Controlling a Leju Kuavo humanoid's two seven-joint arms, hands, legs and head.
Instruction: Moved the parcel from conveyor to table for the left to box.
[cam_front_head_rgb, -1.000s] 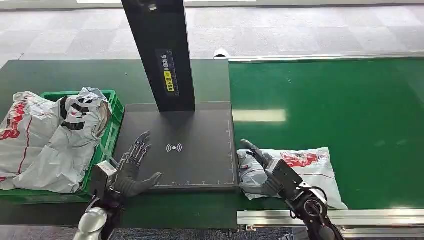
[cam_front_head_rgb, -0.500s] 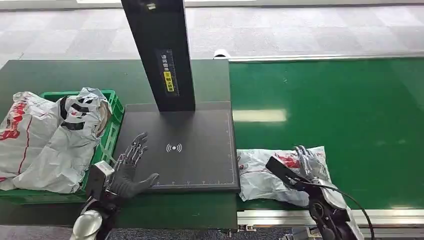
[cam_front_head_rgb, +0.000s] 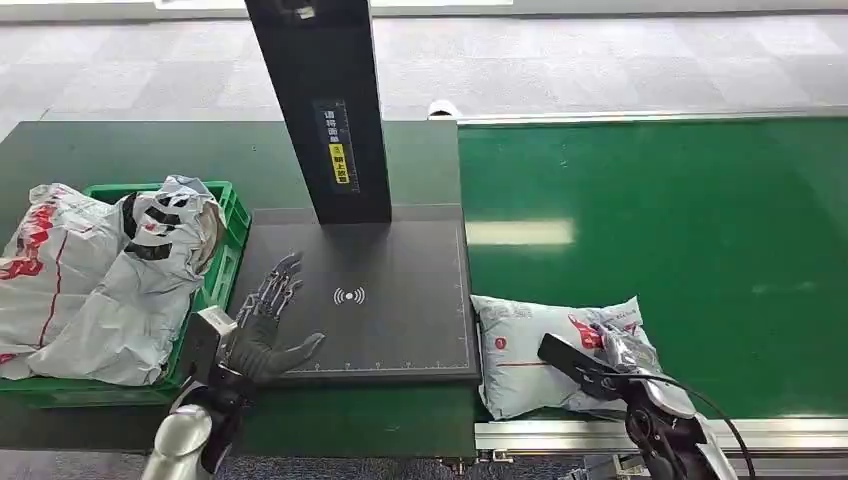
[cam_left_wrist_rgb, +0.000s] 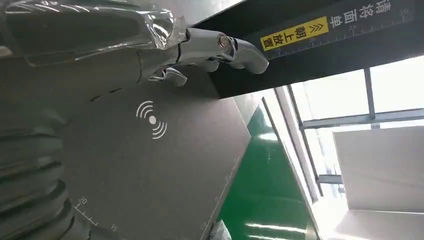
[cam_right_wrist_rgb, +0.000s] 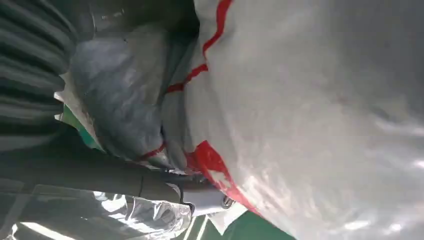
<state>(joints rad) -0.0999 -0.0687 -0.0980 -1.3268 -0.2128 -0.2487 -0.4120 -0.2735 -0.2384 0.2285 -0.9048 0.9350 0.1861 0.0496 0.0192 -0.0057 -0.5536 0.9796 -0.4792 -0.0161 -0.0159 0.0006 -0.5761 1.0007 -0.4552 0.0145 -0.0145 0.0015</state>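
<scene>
A white parcel (cam_front_head_rgb: 535, 345) with red print lies on the green conveyor (cam_front_head_rgb: 680, 220), just right of the black scanner platform (cam_front_head_rgb: 400, 300). My right hand (cam_front_head_rgb: 615, 355) grips its near right edge; up close, the thumb (cam_right_wrist_rgb: 120, 95) and a finger (cam_right_wrist_rgb: 155, 187) press into the parcel (cam_right_wrist_rgb: 310, 125) from both sides. Open and holding nothing, my left hand (cam_front_head_rgb: 265, 325) hovers over the platform's near left corner with its fingers (cam_left_wrist_rgb: 210, 47) spread above the platform (cam_left_wrist_rgb: 150, 165).
A green crate (cam_front_head_rgb: 225, 260) at the left holds several grey and white bags (cam_front_head_rgb: 90, 280) that spill over its rim. A black post (cam_front_head_rgb: 325, 110) rises from the back of the platform. The conveyor's metal rail (cam_front_head_rgb: 560, 432) runs along the near edge.
My right hand has gone from the parcel's left end to its near right edge and taken hold. The parcel has puffed up. The left hand has barely moved.
</scene>
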